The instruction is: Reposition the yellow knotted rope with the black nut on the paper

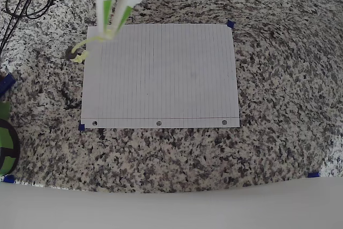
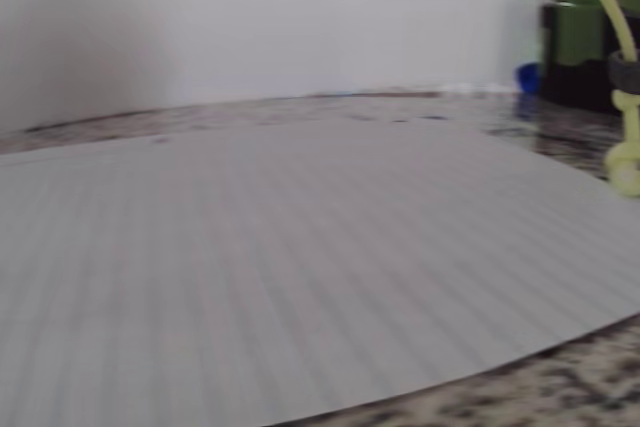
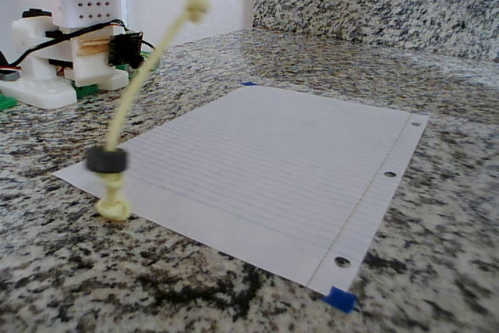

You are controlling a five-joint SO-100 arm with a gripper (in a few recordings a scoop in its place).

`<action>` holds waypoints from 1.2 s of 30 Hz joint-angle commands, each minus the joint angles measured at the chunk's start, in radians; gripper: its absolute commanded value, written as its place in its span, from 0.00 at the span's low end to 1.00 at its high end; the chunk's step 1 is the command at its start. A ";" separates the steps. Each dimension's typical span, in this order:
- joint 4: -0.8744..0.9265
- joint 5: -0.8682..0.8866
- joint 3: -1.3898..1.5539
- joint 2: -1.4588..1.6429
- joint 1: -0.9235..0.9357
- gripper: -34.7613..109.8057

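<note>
My white-and-green gripper (image 1: 111, 31) hangs over the far left corner of the paper (image 1: 161, 73), shut on the upper end of the yellow knotted rope (image 1: 88, 45). In the fixed view the rope (image 3: 148, 76) slants down from the gripper at the top edge. A knot shows just below the grip. The black nut (image 3: 106, 160) rides low on the rope, just above the end knot (image 3: 115, 207), which dangles at the paper's (image 3: 273, 161) corner. The wrist view shows the rope (image 2: 627, 137), nut (image 2: 626, 72) and paper (image 2: 300, 267).
The sheet lies on a speckled granite counter, with blue tape marks (image 1: 230, 24) at its corners. Black cables (image 1: 24, 4) loop at the far left. A green-and-black object (image 1: 6, 146) sits at the left edge. The arm's white base (image 3: 70, 37) and a granite backsplash (image 3: 374, 5) stand behind.
</note>
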 commanded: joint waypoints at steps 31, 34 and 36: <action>0.408 -0.515 0.112 0.325 -0.468 0.24; 0.410 -0.603 0.124 0.333 -0.479 0.24; 0.407 -0.695 0.132 0.348 -0.495 0.25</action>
